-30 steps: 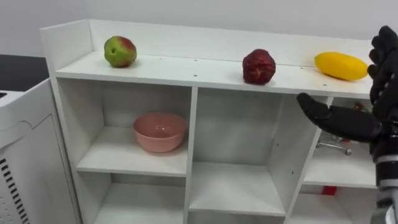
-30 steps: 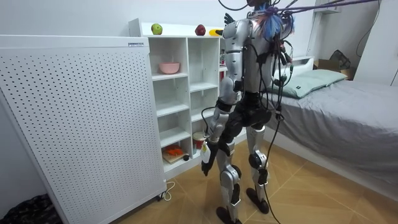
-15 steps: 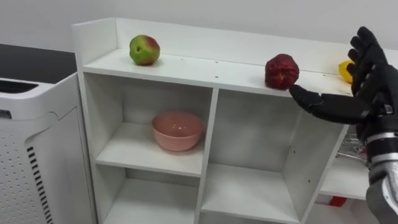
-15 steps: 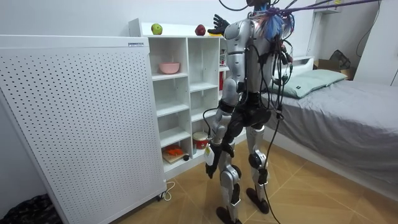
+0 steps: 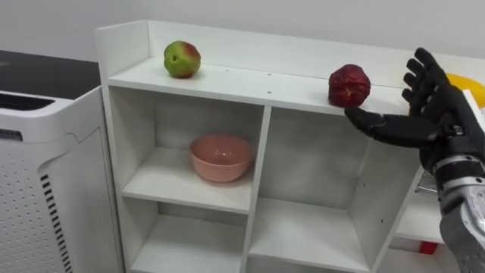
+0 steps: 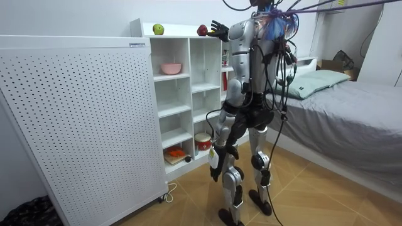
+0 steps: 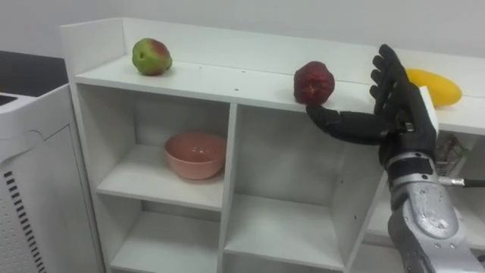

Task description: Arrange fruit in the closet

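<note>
On top of the white closet (image 5: 227, 80) lie a green-red apple (image 5: 183, 59), a dark red fruit (image 5: 349, 85) and a yellow fruit (image 7: 433, 86). My right hand (image 5: 424, 114) is raised at top-shelf height, open, fingers spread, its thumb reaching toward the red fruit from the right and just below it, not touching. A pink bowl (image 5: 220, 158) sits in the upper left compartment. In the room view I stand facing the closet (image 6: 188, 94); my left hand (image 6: 215, 160) hangs by my thigh.
A white perforated unit (image 5: 38, 152) stands directly left of the closet. Lower compartments hold a metal rack (image 7: 455, 152) at right and, in the room view, a jar (image 6: 202, 142) and orange items (image 6: 176, 152). A bed (image 6: 339, 107) lies to my right.
The eye view has shifted left, so the closet sits further right. My right hand has moved left along the top shelf, from by the yellow fruit to just beside the red fruit.
</note>
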